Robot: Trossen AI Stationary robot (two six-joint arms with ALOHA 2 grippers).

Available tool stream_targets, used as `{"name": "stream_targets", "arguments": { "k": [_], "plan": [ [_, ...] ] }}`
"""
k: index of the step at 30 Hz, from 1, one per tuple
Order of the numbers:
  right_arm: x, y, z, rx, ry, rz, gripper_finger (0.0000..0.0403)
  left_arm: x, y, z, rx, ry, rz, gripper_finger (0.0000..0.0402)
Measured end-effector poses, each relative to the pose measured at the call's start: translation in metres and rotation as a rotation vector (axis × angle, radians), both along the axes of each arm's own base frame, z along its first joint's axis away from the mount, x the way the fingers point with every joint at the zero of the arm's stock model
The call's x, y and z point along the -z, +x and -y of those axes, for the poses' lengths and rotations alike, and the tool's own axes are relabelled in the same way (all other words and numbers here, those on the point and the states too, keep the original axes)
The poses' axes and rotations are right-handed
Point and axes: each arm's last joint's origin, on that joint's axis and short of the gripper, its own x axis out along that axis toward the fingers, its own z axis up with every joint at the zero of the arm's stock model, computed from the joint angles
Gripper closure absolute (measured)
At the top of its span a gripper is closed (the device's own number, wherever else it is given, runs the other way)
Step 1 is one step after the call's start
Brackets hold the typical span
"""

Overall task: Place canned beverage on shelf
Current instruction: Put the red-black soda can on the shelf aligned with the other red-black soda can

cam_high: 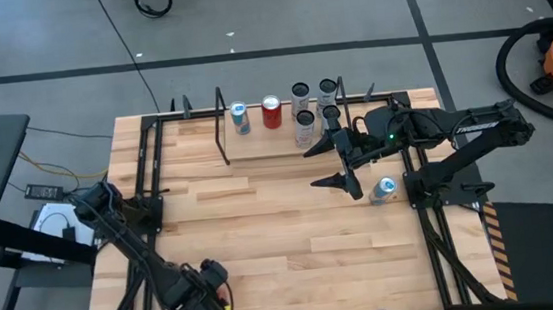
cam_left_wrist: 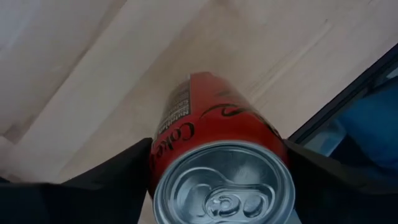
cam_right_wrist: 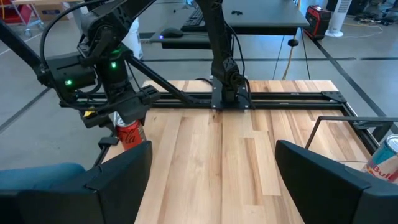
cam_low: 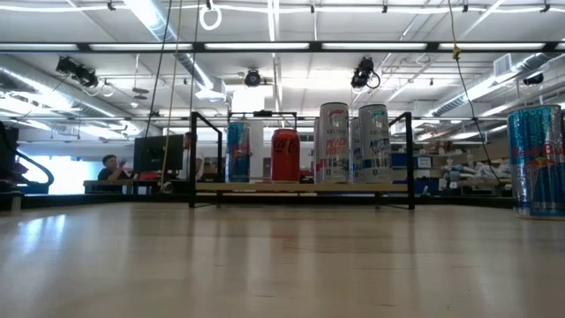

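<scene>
My left gripper is near the table's near left corner, shut on a red cola can. The can also shows under that gripper in the right wrist view. My right gripper is open and empty over the table, just in front of the shelf's right part. The shelf is a low light-wood platform with black rods at the table's far edge. On it stand a blue can, a red can and several silver cans, all upright on their bases. My left gripper pinches the red cola can between its two fingers, which lie on opposite sides of its wall near the top end. The fingers come from above, pointing almost straight down along the can. The can is upright below them. I cannot tell whether it touches the table.
A blue energy-drink can stands upright on the table near the right edge, close to my right arm; it also shows in the low view. Black frame rails run along the table's left and right sides. Bare tabletop lies between the arms.
</scene>
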Motion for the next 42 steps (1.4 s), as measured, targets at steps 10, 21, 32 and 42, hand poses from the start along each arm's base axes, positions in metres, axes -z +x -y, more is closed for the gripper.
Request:
{"name": "stream_targets", "arguments": {
  "k": [10,21,32,42],
  "plan": [
    [0.0,0.0,0.0,0.0,0.0,0.0,0.0052,-0.001,0.011,-0.007,0.076,-0.045,-0.014,0.0102],
    [0.0,0.0,0.0,0.0,0.0,0.0,0.0053,-0.003,0.036,-0.034,0.158,-0.095,-0.03,0.0094],
    [-0.008,0.003,0.008,0.056,-0.034,0.092,0.0054,-0.003,0.068,-0.08,0.259,-0.08,0.01,0.0092],
    [-0.011,0.004,0.012,0.074,-0.029,0.124,0.0054,-0.022,0.095,-0.133,0.322,-0.055,0.048,0.0091]
  ]
}}
